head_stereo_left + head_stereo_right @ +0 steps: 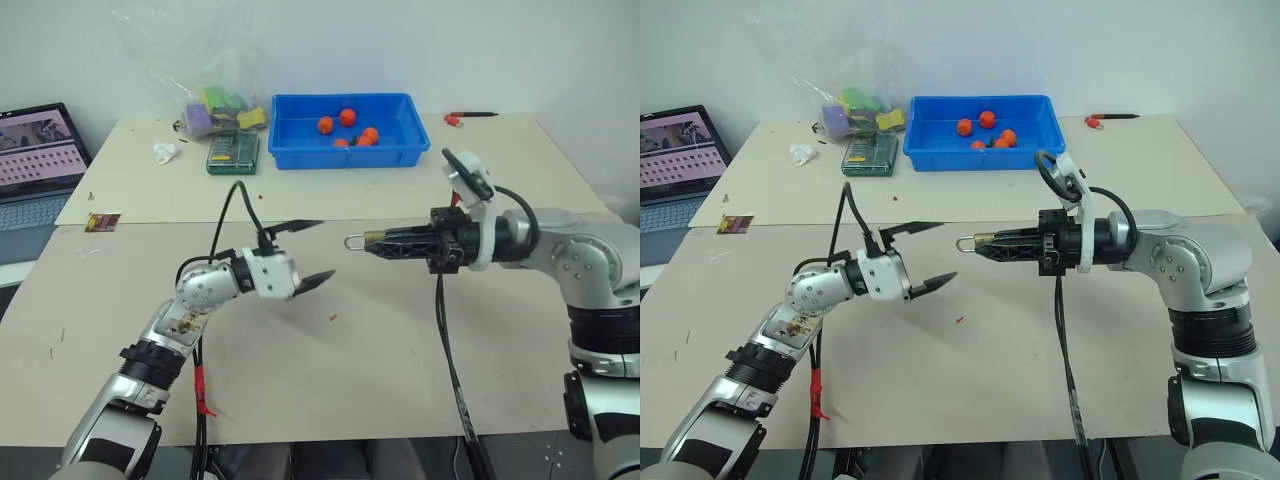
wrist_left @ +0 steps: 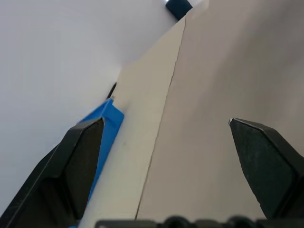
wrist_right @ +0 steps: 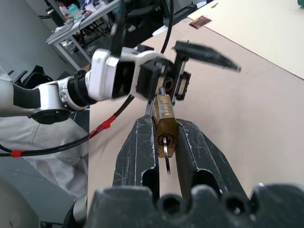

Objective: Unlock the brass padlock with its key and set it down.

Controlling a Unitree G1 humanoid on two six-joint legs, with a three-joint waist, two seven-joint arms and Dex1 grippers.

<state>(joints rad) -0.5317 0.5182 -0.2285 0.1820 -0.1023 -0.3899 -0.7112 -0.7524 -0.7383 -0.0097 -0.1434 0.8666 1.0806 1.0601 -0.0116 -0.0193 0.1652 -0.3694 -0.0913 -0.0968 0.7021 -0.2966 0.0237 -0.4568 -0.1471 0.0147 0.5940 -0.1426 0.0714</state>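
Observation:
The brass padlock is clamped between the fingers of my right gripper, which is shut on it and points level toward my left arm. Its silver shackle sticks out past the fingertips. In the right wrist view, a small silver key sits in the keyhole at the end of the body facing the wrist. My left gripper hovers above the table just short of the shackle. It is open wide with nothing between its fingers.
A blue bin with orange-red balls stands at the back of the table. Left of it are a green box, a plastic bag of coloured items and crumpled paper. A laptop sits far left. Cables hang from both wrists.

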